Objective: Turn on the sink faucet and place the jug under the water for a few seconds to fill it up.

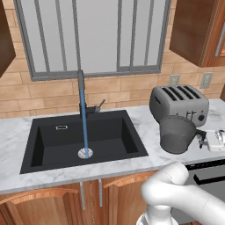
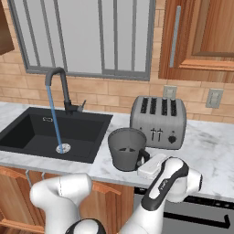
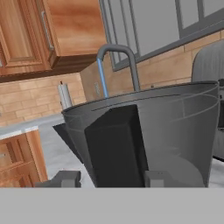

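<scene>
The gripper (image 3: 109,178) sits right at the jug (image 3: 148,135), its two finger tips spread to either side of the black handle (image 3: 114,146), which rises between them. Whether the pads are actually pressing the handle I cannot tell. In the right base view the white hand (image 2: 153,167) comes in low at the jug's handle side. In the left base view the jug (image 1: 176,133) stands upright, with the silver toaster (image 1: 179,104) directly behind it.

The jug is over the white marble table (image 2: 205,151), beside the sink (image 2: 27,132) and not inside it. Farther from the gripper, past the jug, the sink faucet (image 2: 61,89) stands upright at the back edge of the basin with its spout bent over the bowl. The water (image 2: 55,121) is running: a thin blue stream drops straight from the spout to the round silver drain (image 2: 63,148). The stream is well apart from the jug. Behind the faucet runs a brick wall (image 1: 39,96) with a window (image 1: 92,35) above it.
</scene>
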Tool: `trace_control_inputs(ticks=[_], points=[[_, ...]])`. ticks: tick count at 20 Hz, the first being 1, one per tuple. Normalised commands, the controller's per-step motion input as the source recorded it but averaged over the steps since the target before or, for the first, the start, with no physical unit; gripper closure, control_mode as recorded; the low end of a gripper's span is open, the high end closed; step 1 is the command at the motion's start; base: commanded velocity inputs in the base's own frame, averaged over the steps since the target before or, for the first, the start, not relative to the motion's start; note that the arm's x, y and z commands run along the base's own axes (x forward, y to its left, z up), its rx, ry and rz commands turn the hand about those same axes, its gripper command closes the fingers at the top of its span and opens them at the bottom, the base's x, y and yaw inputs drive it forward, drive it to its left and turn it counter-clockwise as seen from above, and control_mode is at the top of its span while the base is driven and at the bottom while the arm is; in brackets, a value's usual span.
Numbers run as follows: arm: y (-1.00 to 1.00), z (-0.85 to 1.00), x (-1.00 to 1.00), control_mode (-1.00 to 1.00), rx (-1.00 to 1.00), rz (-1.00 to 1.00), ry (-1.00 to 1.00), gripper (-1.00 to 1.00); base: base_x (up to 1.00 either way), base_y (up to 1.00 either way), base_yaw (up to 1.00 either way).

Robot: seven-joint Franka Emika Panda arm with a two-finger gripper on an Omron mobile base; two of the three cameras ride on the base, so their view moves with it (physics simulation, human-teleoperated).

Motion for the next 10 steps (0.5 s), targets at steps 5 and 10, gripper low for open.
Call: trace_control_inputs(ticks=[5, 10], points=[[0.00, 0.00, 0.00, -1.00, 0.00, 0.00, -0.01, 1.00, 0.00, 0.00, 0.00], [0.07, 0.12, 0.00, -1.00, 0.00, 0.00, -0.02, 1.00, 0.00, 0.00, 0.00]])
